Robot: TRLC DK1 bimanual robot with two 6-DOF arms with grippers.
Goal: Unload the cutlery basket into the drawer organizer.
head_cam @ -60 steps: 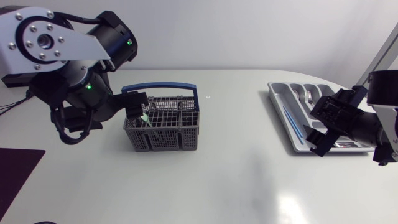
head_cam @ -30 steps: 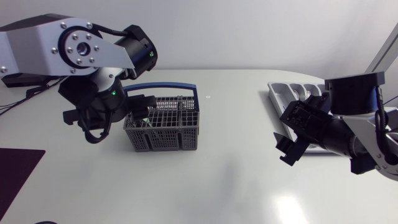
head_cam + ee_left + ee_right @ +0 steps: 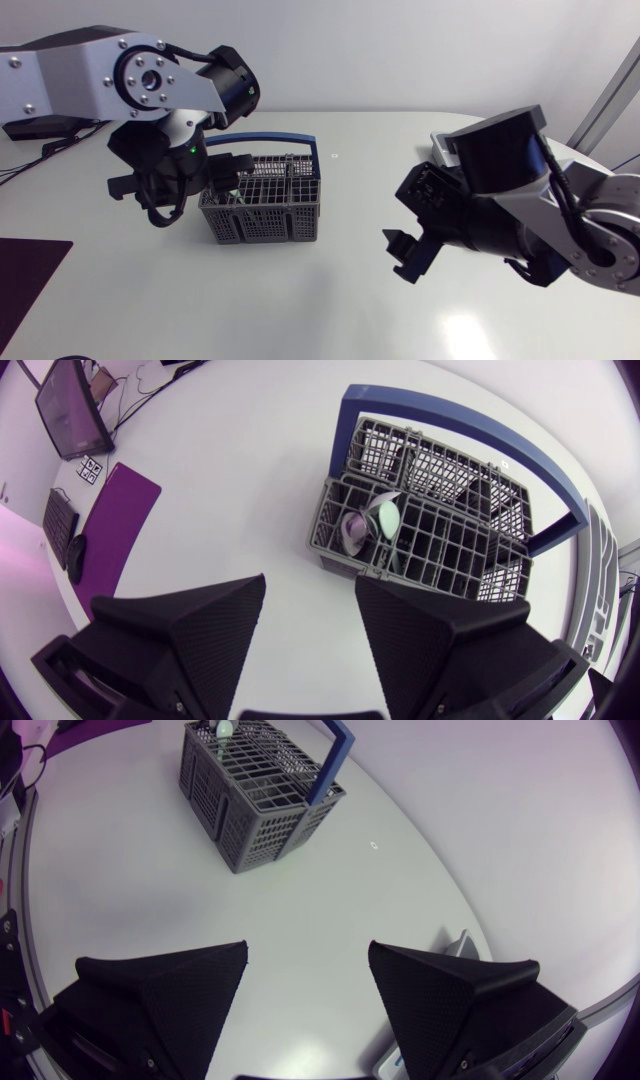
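Note:
The grey wire cutlery basket [image 3: 268,212] with its blue handle [image 3: 300,140] stands left of the table's middle. My left gripper [image 3: 222,172] hangs over its left end. In the left wrist view the left gripper [image 3: 310,622] is open and holds nothing. Ahead of it, two spoon bowls [image 3: 368,525] stick up from a near compartment of the basket [image 3: 430,550]. My right gripper [image 3: 405,255] is open above bare table, right of the basket. My right arm hides most of the drawer organizer [image 3: 438,143]. The right wrist view shows its open gripper [image 3: 305,985] and the basket [image 3: 255,795] far ahead.
A purple mat [image 3: 25,280] lies at the table's front left corner and also shows as the mat [image 3: 115,525] in the left wrist view. Bare white table [image 3: 330,300] lies between the basket and my right arm.
My right arm has swung left from over the organizer to the table's middle. My left arm's upper links have swung right, while its gripper stays over the basket's left end.

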